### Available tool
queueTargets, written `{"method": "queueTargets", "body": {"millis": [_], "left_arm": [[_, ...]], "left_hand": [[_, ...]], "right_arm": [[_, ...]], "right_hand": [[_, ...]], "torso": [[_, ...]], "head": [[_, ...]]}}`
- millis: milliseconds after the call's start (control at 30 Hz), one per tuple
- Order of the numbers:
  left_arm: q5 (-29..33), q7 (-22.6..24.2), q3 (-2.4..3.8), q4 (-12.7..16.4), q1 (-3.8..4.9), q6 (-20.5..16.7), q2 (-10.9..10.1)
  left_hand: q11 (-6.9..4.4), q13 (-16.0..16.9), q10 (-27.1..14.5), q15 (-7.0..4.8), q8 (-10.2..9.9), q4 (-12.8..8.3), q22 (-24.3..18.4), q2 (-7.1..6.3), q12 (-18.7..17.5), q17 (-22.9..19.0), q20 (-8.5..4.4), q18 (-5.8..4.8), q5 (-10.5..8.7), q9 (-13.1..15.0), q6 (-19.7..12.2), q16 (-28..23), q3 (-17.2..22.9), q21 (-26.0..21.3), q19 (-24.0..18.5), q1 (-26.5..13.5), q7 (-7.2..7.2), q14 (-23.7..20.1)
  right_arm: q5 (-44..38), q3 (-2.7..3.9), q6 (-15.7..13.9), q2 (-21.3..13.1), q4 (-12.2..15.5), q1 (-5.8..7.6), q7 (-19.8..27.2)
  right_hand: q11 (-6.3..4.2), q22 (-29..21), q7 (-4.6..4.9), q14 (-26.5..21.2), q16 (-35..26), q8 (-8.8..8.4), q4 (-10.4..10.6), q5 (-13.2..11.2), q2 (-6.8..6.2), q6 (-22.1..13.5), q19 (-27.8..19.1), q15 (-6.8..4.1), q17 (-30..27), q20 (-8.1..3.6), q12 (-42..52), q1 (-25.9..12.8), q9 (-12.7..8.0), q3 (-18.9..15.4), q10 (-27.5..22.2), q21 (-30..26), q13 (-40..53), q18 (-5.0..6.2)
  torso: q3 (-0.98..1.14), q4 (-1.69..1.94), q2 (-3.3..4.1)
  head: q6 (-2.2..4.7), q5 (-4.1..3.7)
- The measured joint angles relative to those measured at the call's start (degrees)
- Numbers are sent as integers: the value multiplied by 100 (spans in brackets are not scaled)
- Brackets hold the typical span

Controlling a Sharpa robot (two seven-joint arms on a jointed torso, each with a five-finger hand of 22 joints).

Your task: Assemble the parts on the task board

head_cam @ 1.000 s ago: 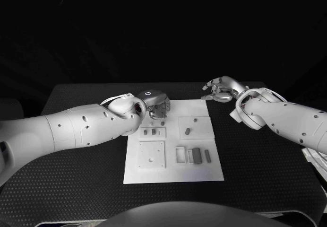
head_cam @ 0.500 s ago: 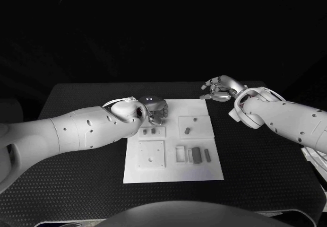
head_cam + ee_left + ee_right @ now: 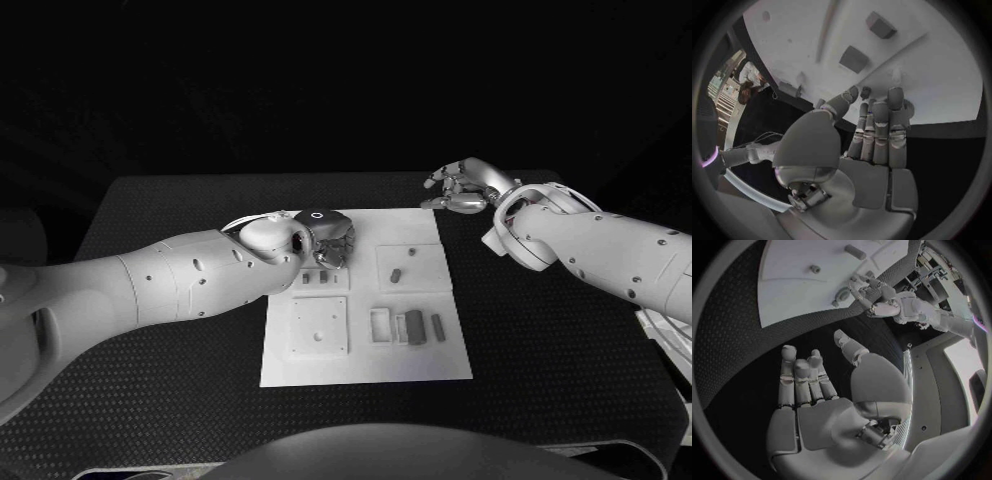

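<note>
Head view: left hand hides the task board's far-left corner.

Hidden beneath the left hand in the head view: the far-left corner region of the task board, with whatever part sits under those fingers. Small but recognisable in shape: the parts in the recessed tray and the small piece further up. Cut off by the circle's rim in the right wrist view: the board's far edge.
</note>
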Motion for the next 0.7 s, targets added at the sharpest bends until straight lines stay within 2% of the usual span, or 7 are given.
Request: {"method": "queueTargets", "body": {"millis": [200, 367, 600, 700], "left_arm": [[-6, 19, 1, -55, -4, -5, 2], [-9, 27, 2, -66, -4, 18, 4], [-13, 30, 2, -109, -8, 75, 21], [-15, 30, 2, -130, -17, 90, 36]], "left_hand": [[0, -7, -1, -4, 0, 20, -1, 14, 0, 0, 0, 0, 0, -14, -21, 27, 19, 35, 0, 14, 21, 5], [4, -6, 67, -41, 7, 2, -1, 118, 0, -3, 1, 2, 0, -25, 59, 95, 67, 123, 0, 57, 68, 83], [-22, -6, 153, -50, 45, 2, -1, 119, 0, -3, 10, 48, 0, -25, 115, 117, 99, 124, 10, 58, 112, 133], [-29, -6, 160, -51, 44, 2, -1, 119, 0, -3, 11, 49, 0, -25, 115, 117, 99, 124, 10, 58, 112, 133]], "right_arm": [[0, 0, 0, 0, 2, 0, 1], [1, 0, 0, 0, 4, 0, 2], [2, 0, 1, -2, 6, 0, 3], [2, 0, 1, -2, 7, 0, 4]], "right_hand": [[0, 0, -9, 0, 0, 0, 0, 0, 0, -8, 0, 0, 0, 0, 23, 0, 0, 0, 0, 0, 0, -1], [0, 0, -10, -1, 0, 0, 0, 0, 0, -7, 0, 1, -5, 0, 23, 0, 0, 0, 0, 0, -2, -4], [0, 0, -11, 2, 0, 0, 0, 0, 0, -7, 0, -2, -5, 0, 23, 0, 1, 0, 0, 0, -4, -31], [0, 0, -9, 13, 21, 0, 0, 0, 0, -9, 0, -11, -5, 0, 23, 0, 1, 0, 0, 0, -4, 10]], "torso": [[1, -2, -1], [7, -2, -2], [6, 1, -3], [6, 1, -3]], "head": [[-4, -9], [-13, -18], [-18, -23], [-20, -24]]}}
